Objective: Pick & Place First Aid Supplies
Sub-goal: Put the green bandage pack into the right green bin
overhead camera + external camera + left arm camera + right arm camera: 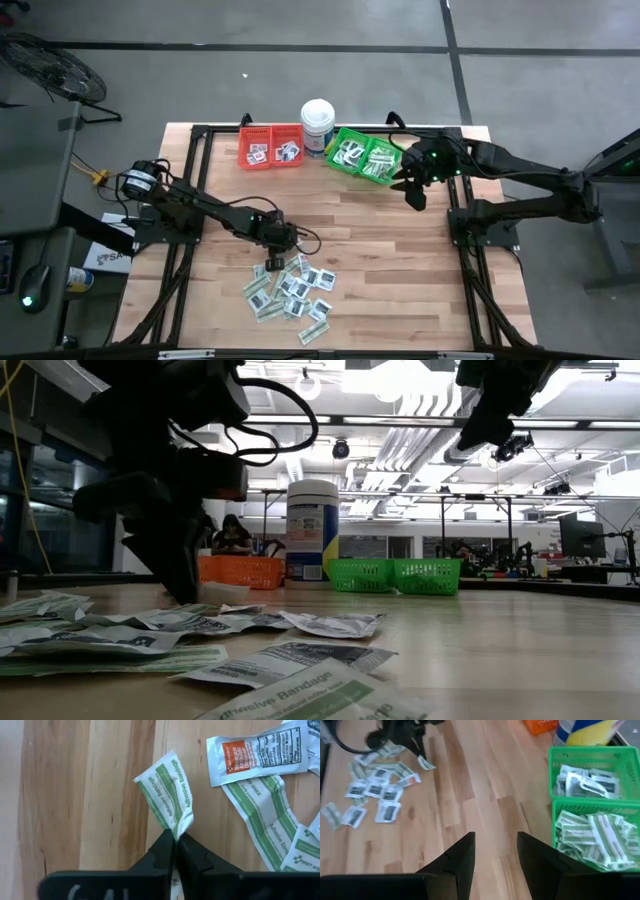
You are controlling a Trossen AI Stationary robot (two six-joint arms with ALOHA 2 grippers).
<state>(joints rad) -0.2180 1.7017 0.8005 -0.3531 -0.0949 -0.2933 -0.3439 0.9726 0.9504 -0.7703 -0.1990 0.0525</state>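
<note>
A pile of small flat packets [292, 292] lies on the wooden table near its near edge: square white ones and longer green-and-white strips. My left gripper [272, 264] stands at the pile's left far corner, shut on one green-and-white bandage strip [167, 796]. My right gripper [496, 854] is open and empty, up in the air beside the green bins [364, 157], which hold several packets. In the low view the left gripper [185, 585] reaches down to the packets. My left gripper pinches the green-and-white strip around its middle between its two fingertips [164, 849]. It comes from above, pointing down. The strip sticks out past the fingertips, bent and raised off the wood; whether its far end touches the table I cannot tell.
Two red bins [270, 146] with a few packets stand at the far edge, a tall white tub [318, 125] between them and the green bins. Bare wood [380, 240] lies between pile and bins. A person [232, 535] sits in the room behind the table.
</note>
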